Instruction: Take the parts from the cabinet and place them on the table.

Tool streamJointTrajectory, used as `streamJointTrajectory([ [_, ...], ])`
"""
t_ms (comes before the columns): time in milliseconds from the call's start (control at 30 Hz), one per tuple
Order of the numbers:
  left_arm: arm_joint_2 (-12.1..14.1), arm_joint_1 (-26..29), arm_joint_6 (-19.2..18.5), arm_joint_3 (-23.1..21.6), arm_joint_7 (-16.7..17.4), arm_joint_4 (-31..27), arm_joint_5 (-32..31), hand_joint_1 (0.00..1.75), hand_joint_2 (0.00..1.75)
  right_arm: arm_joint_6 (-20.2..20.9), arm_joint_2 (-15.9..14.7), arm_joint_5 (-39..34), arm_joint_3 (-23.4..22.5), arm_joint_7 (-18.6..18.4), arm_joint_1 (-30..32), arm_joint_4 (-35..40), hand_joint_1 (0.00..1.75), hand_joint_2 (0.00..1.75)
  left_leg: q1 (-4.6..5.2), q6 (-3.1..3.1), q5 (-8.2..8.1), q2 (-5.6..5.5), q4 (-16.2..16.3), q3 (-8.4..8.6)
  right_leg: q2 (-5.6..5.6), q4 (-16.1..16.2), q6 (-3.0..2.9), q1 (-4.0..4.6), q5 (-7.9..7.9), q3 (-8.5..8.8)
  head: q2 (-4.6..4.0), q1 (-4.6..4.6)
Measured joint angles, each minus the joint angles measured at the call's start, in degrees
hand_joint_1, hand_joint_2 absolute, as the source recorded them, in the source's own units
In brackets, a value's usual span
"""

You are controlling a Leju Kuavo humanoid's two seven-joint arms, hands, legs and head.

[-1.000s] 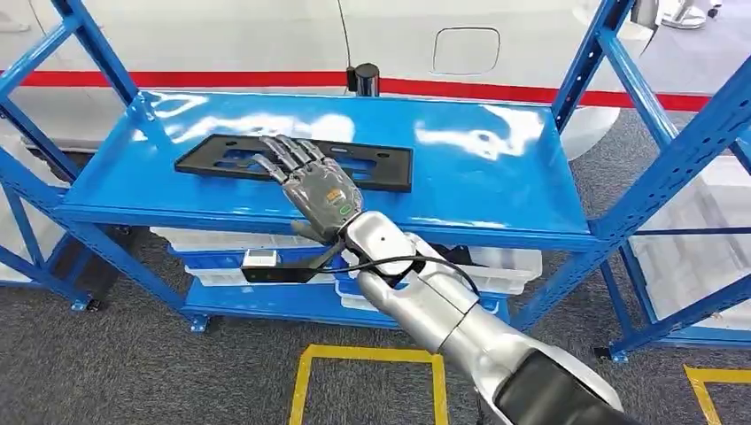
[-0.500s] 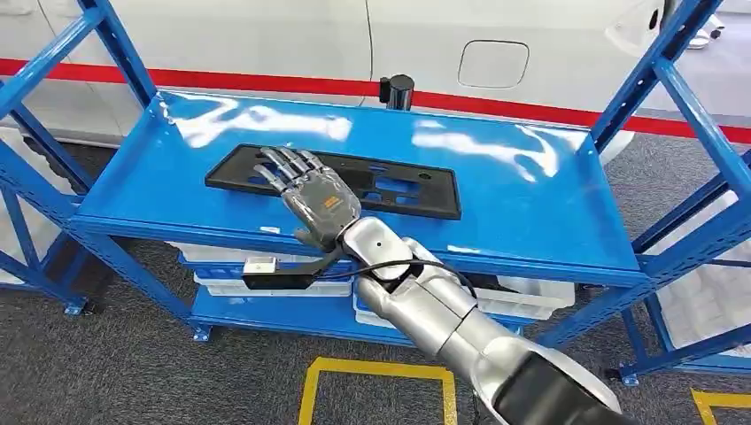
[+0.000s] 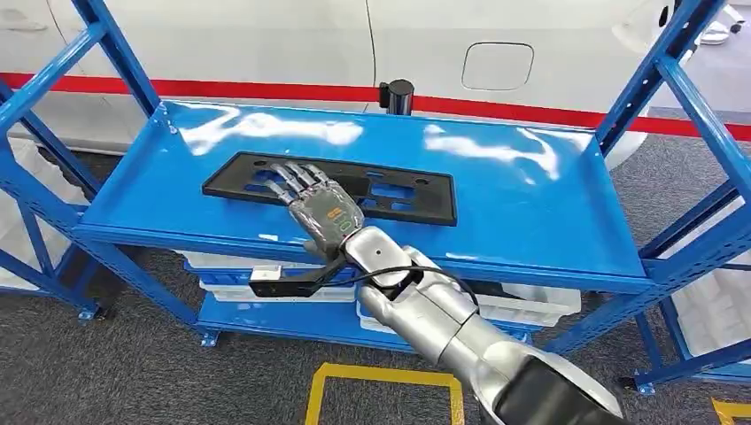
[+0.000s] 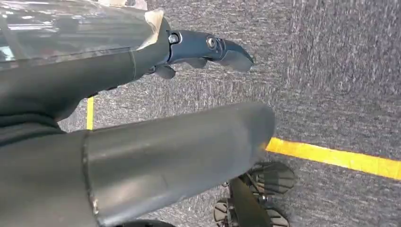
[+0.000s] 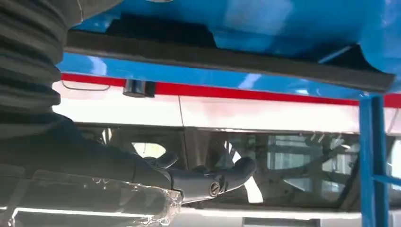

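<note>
One black flat part [image 3: 354, 188] is seen lying on the blue cabinet shelf [image 3: 531, 204], towards its left half, with cut-outs along its length. The right hand [image 3: 321, 205] is above the part's left half, fingers spread and extended flat; nothing is gripped. The left hand [image 4: 208, 47] is seen above grey carpet with a yellow floor line [image 4: 331, 156], fingers loosely apart and holding nothing. White bins [image 3: 522, 305] are stored on the shelf below.
</note>
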State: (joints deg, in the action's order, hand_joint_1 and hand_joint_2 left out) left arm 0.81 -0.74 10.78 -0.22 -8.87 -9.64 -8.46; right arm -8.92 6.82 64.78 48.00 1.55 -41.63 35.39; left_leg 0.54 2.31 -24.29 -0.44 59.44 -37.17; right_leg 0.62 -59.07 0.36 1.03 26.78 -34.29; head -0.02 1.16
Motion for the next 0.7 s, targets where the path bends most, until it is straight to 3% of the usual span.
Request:
streamJointTrajectory([
  [267,-0.1,0.0,0.2,0.0,0.0,0.0,-0.4,0.0,0.0,0.2,0.0,0.0,-0.2,-2.6,-0.1,-3.1,0.0,1.75,-0.03,-0.23,-0.03,0.0,-0.1,0.02,-0.01,0.0,-0.21,0.03,0.12,-0.01,0.0,0.0],
  [700,-0.1,0.0,0.4,0.0,0.3,0.0,-1.5,0.0,0.0,0.6,-0.1,0.2,-5.7,-7.3,-0.5,-8.7,0.0,1.75,0.1,-0.23,-0.03,0.01,-0.1,0.02,-0.01,0.0,-0.2,-0.08,0.12,0.01,0.0,0.0],
])
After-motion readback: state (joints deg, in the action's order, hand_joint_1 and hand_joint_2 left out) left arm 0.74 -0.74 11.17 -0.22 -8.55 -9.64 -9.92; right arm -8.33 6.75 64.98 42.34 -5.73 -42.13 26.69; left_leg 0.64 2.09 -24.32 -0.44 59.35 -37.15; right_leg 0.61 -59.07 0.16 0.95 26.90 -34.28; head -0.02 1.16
